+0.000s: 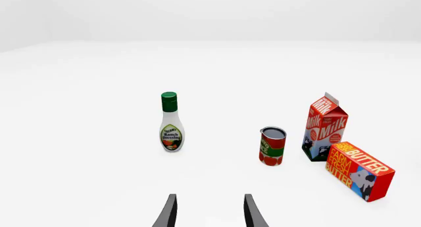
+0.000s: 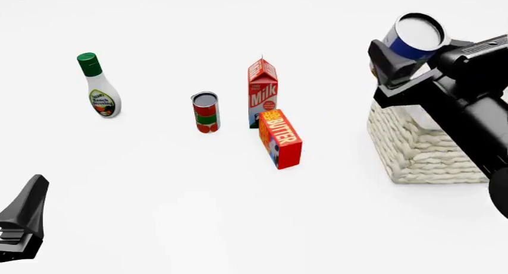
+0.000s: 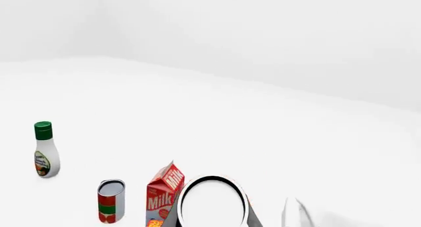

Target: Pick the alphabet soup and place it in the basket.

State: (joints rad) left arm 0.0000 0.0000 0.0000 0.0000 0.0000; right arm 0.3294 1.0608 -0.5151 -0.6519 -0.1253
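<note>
Front view: right gripper (image 2: pixel 403 53) clamps soup (image 2: pixel 414 37) above basket (image 2: pixel 425 152). Right wrist shows only its pale top (image 3: pixel 212 205). Left gripper (image 1: pixel 209 212) fingers spread, empty.

The alphabet soup (image 2: pixel 413 37) is held clamped in the right end effector (image 2: pixel 394 61), raised above the basket (image 2: pixel 425 152). On the table (image 2: pixel 198 208) a ranch bottle (image 2: pixel 99 87), a red-and-green can (image 2: pixel 206 112), a milk carton (image 2: pixel 263 93) and a butter box (image 2: pixel 280 138) are seen. The left end effector (image 2: pixel 22 226) is seen low at the left edge.
</note>
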